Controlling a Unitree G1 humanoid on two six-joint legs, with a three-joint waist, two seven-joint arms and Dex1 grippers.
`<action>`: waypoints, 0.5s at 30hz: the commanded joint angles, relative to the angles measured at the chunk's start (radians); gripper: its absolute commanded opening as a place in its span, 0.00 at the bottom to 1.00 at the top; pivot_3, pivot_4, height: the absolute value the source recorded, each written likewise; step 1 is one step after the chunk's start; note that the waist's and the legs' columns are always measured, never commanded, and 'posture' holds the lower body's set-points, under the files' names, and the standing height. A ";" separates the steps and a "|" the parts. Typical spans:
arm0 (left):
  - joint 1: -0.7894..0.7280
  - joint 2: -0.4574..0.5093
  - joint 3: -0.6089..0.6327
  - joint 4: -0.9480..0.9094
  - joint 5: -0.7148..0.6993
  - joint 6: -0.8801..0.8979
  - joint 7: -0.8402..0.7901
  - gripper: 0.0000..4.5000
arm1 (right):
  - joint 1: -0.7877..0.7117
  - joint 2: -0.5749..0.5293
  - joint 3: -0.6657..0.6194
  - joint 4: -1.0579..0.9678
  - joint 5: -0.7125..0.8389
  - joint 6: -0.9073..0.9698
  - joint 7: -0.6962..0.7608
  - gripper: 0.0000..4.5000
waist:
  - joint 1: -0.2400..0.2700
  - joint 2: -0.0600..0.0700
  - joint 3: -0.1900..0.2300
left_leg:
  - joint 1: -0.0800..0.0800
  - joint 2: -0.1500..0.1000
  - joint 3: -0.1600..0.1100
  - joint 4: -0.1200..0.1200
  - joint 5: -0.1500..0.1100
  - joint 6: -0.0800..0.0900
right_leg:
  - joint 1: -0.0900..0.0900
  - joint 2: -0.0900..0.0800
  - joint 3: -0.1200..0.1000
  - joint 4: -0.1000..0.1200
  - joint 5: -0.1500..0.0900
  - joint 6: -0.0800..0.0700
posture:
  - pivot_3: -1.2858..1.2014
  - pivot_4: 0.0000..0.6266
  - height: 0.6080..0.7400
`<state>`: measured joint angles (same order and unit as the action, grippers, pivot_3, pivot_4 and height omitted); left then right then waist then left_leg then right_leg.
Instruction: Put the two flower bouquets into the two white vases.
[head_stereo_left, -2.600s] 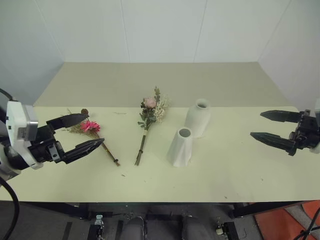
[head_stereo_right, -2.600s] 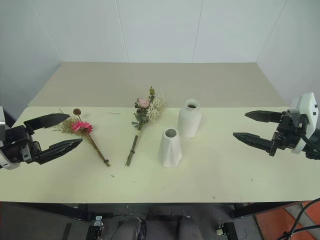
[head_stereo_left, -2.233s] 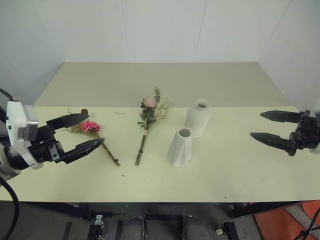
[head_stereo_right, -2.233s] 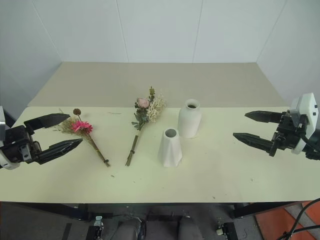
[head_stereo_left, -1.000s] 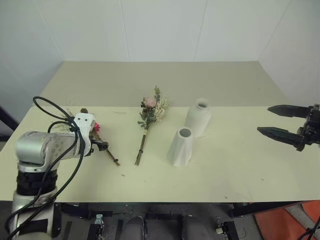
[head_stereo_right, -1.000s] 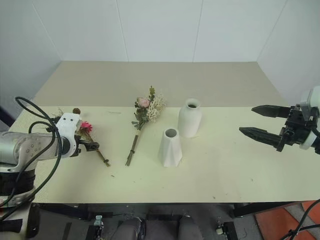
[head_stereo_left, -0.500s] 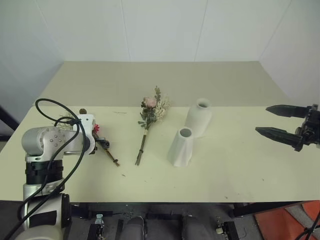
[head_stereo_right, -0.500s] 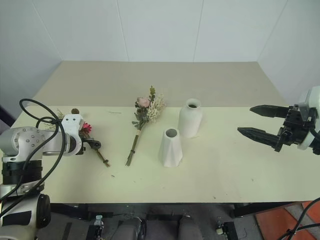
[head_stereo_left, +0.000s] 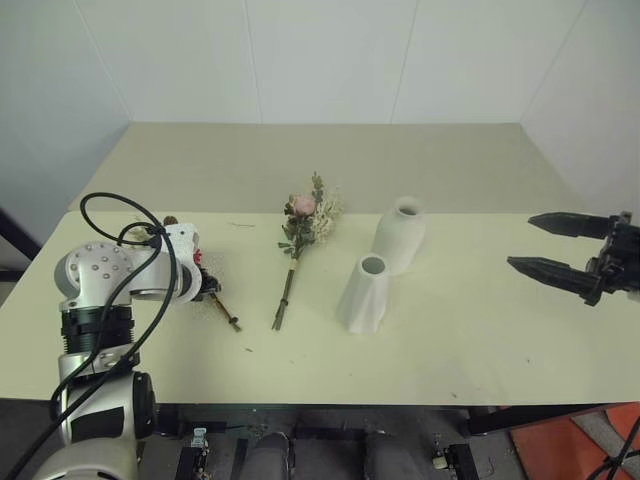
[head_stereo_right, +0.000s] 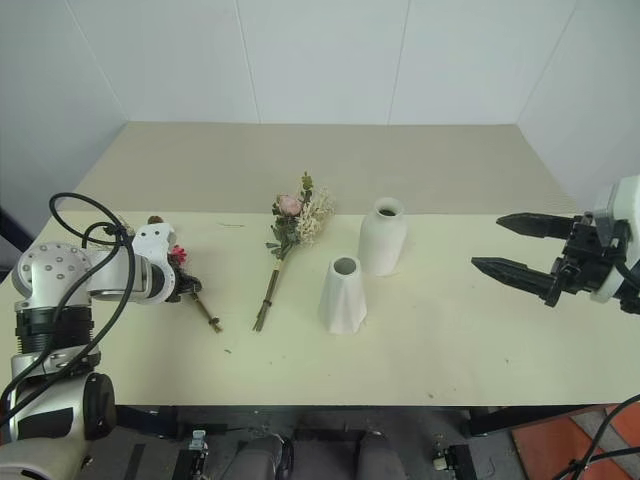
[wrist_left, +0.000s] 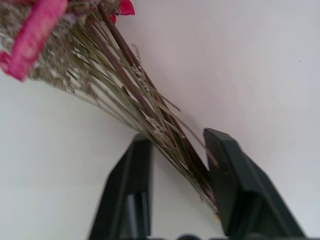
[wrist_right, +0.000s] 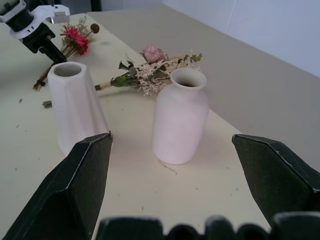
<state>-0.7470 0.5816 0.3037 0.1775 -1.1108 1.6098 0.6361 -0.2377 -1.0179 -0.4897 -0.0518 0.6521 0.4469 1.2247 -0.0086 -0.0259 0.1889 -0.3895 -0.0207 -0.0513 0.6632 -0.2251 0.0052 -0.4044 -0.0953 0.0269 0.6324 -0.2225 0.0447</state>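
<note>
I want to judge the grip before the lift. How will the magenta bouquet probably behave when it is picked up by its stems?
The magenta bouquet is probably light: thin dry stalks. The stems sit loose between the left gripper's fingers, so some may slip or splay. The flower end fans wide, so it may droop and shed; small bits already lie on the table.

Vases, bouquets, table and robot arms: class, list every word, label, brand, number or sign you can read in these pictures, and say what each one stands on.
None: no readable text in these pictures.
The bottle-shaped vase and the cone vase are plain white.
The pink rose bouquet, the magenta daisy bouquet and the table carry no label.
The left gripper and right gripper show no marking.
</note>
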 joint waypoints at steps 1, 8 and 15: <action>-0.019 0.023 0.033 -0.022 -0.037 0.005 0.025 0.06 | -0.007 0.000 -0.044 -0.025 0.028 -0.010 -0.007 1.00 | -0.001 0.000 0.000 | 0.000 0.000 0.000 0.000 0.000 0.000 | 0.000 0.000 0.000 0.000 0.000 0.000 | 0.52 0.24 1.00; -0.036 0.018 0.079 -0.124 0.033 0.005 0.004 0.00 | 0.007 0.008 -0.055 -0.033 0.028 -0.012 -0.012 1.00 | -0.002 0.000 0.000 | 0.000 0.000 0.001 0.000 0.000 -0.001 | 0.000 0.000 0.000 0.000 0.000 0.000 | 0.52 0.24 1.00; 0.007 0.060 0.010 -0.362 0.230 -0.353 -0.272 0.00 | 0.016 0.015 -0.061 -0.040 0.027 -0.015 -0.017 1.00 | 0.000 0.000 0.000 | -0.001 0.000 0.002 0.000 0.000 -0.002 | 0.000 0.000 0.000 -0.001 0.000 0.000 | 0.52 0.24 1.00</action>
<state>-0.7320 0.6212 0.3269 -0.1159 -0.9212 1.3459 0.4301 -0.2178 -1.0045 -0.5046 -0.0710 0.6526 0.4465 1.2164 -0.0091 -0.0261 0.1889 -0.3904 -0.0208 -0.0487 0.6631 -0.2248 0.0026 -0.4046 -0.0949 0.0273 0.6308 -0.2220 0.0440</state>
